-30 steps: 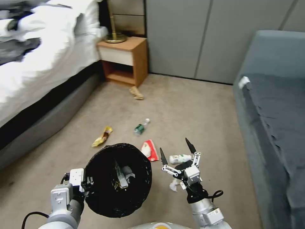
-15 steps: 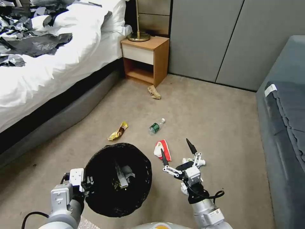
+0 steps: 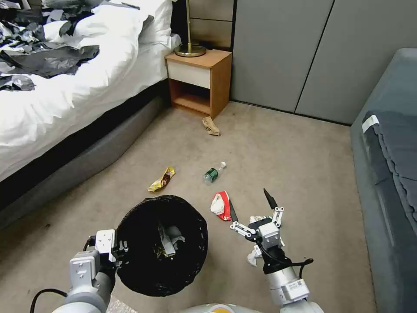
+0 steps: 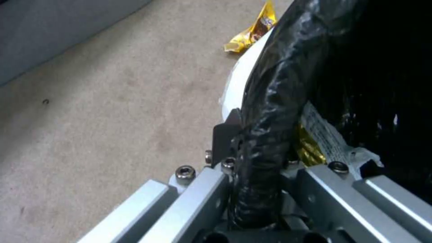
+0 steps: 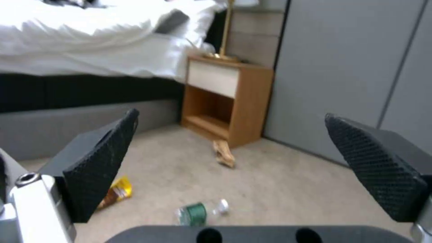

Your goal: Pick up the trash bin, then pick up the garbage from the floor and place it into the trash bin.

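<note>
**Bin held at left, litter on the carpet, right gripper spread wide**

At far left, the bed (image 3: 65,100) carries crumpled black plastic sheets (image 3: 39,56). The left gripper (image 3: 114,251) is clamped on the rim of the trash bin (image 3: 143,278), which it holds above the carpet (image 3: 282,161); the black liner wraps the rim. Inside lie a wrapper and a white tissue wad (image 3: 175,234). The left wrist view adds the rim pinched between the jaws, the bin's white wall (image 4: 238,77) beneath the liner, and a printed wrapper (image 4: 322,135) over yellow foil within.

On the floor lie a yellow snack wrapper (image 3: 161,179), a green-labelled bottle (image 3: 213,172), a red-white packet (image 3: 220,205) just beside the bin, and a brown paper bag (image 3: 211,126) near the nightstand (image 3: 200,80). The right gripper (image 3: 252,204) hovers over a small white bottle (image 3: 257,219) and a tissue (image 3: 252,258), fingers wide apart and empty. The right wrist view shows both textured pads (image 5: 101,165) spread, framing the bottle, bag and nightstand. A grey sofa (image 3: 391,174) closes the right.
</note>
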